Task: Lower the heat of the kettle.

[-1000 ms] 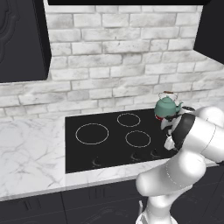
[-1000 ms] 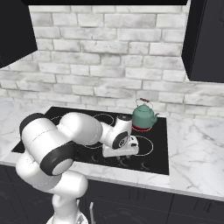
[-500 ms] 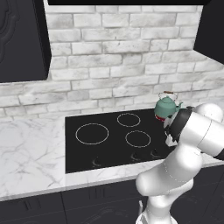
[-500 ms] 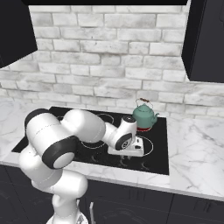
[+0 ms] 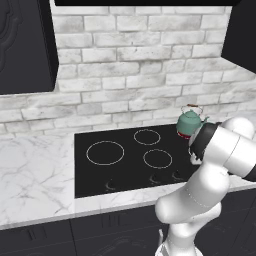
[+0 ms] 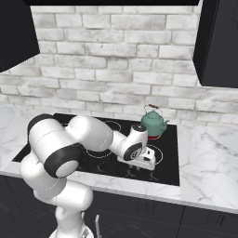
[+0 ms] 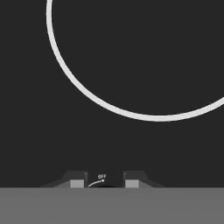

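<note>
The teal-green kettle (image 5: 189, 121) (image 6: 152, 124), with its thin coppery handle, stands on the cooktop's back right burner, which glows red beneath it. My gripper (image 6: 145, 163) hangs low over the front strip of the cooktop, well in front of the kettle and apart from it. In the hand view my gripper (image 7: 104, 183) is open, its two dark fingertips (image 7: 77, 182) straddling a small dark knob (image 7: 102, 180) marked OFF. I cannot tell whether they touch the knob. A white burner ring (image 7: 131, 114) curves above it.
The black cooktop (image 5: 95, 175) (image 6: 172, 174) is set in a white marble counter (image 5: 35, 175) (image 6: 209, 162). More small knobs (image 5: 152, 177) line its front edge. A grey brick wall rises behind it, and dark cabinets (image 5: 25, 45) (image 6: 218, 42) hang at both sides.
My hand has slid to the right along the cooktop's front strip, toward the right-hand knobs. The kettle has not moved.
</note>
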Controlling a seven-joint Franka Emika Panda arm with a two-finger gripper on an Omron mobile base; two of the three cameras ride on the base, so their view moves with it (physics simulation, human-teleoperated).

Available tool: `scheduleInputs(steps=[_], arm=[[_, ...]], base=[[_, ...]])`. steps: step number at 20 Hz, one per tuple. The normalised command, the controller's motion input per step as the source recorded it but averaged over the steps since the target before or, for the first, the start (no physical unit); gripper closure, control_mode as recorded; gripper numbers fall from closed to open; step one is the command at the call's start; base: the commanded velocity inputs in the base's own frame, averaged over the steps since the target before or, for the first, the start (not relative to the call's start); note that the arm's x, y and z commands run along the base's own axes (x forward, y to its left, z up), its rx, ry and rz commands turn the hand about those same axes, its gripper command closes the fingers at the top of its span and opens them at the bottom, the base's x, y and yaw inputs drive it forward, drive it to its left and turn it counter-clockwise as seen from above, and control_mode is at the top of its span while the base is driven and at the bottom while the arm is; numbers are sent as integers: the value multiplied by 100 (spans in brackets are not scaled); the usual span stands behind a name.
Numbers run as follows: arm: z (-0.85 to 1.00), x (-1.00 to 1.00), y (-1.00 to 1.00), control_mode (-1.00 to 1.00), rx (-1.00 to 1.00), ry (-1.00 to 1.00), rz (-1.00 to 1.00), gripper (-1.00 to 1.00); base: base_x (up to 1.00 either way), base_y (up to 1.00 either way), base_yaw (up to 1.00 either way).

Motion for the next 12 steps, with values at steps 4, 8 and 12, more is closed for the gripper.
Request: scheduleInputs(steps=[4, 8, 12], arm=[[-10, -52, -8, -100, 0, 0, -30, 100], [-9, -50, -5, -100, 0, 0, -35, 100], [-8, -44, 0, -100, 0, 0, -37, 100]], base=[[0, 0, 0], [0, 0, 0], [0, 0, 0]])
